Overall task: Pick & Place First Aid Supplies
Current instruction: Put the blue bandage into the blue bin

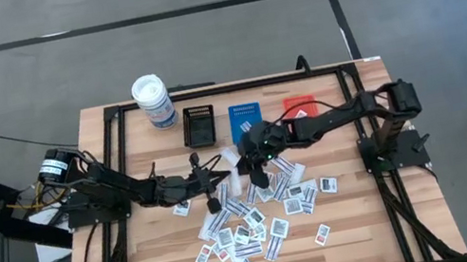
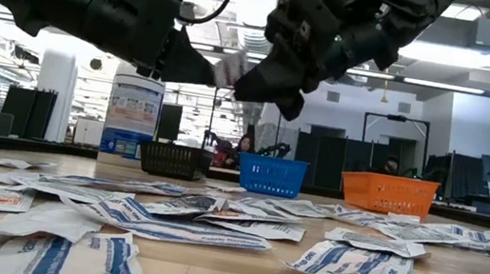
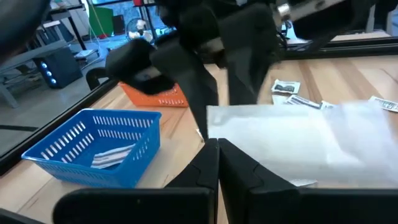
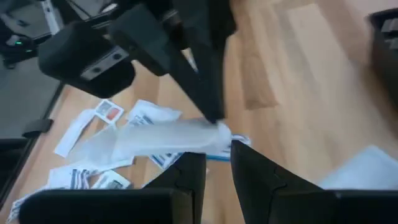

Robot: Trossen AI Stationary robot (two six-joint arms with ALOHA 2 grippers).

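Above the middle of the wooden table (image 1: 347, 227), the left gripper (image 1: 222, 173) holds one white packet (image 1: 231, 158) pinched between closed fingers, and the right gripper (image 1: 259, 177) hangs just beside it; I cannot tell if its fingers grip it. Behind them stand one white canister (image 1: 153, 101) and three trays: black (image 1: 199, 125), blue (image 1: 246, 119), orange (image 2: 388, 192). Perhaps thirty loose packets (image 1: 259, 223) lie scattered below.
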